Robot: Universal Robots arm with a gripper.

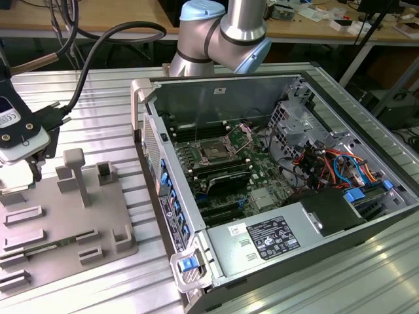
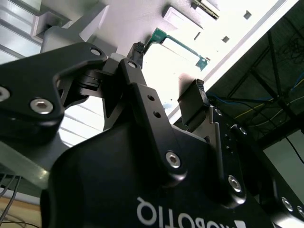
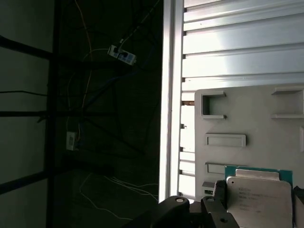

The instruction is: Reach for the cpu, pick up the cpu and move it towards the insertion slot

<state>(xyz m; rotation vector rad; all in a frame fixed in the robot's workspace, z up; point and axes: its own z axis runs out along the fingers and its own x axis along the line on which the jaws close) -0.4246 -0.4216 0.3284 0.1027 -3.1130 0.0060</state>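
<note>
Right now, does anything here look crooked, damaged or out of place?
Nothing stands out. The cpu by the gripper looks whole and roughly square to the grey tray's recesses. The insertion slot in the open computer case shows its dark centre uncovered.

The setting is recognised as a robotics lab or electronics workshop. A jointed robot arm (image 1: 222, 33) is seen over a ribbed aluminium table (image 1: 98, 85). An opened computer case (image 1: 222, 98) is laid on it, with green circuit board, insertion slot (image 1: 215, 150) and wiring exposed, beside a grey fixture tray (image 1: 105, 209). Cluttered wooden workbenches (image 1: 105, 19) are seen behind, and thick black cables (image 1: 98, 36) are draped across. In the first wrist view, a power strip (image 3: 122, 54) and loose wiring are seen beyond the table's edge.
</note>
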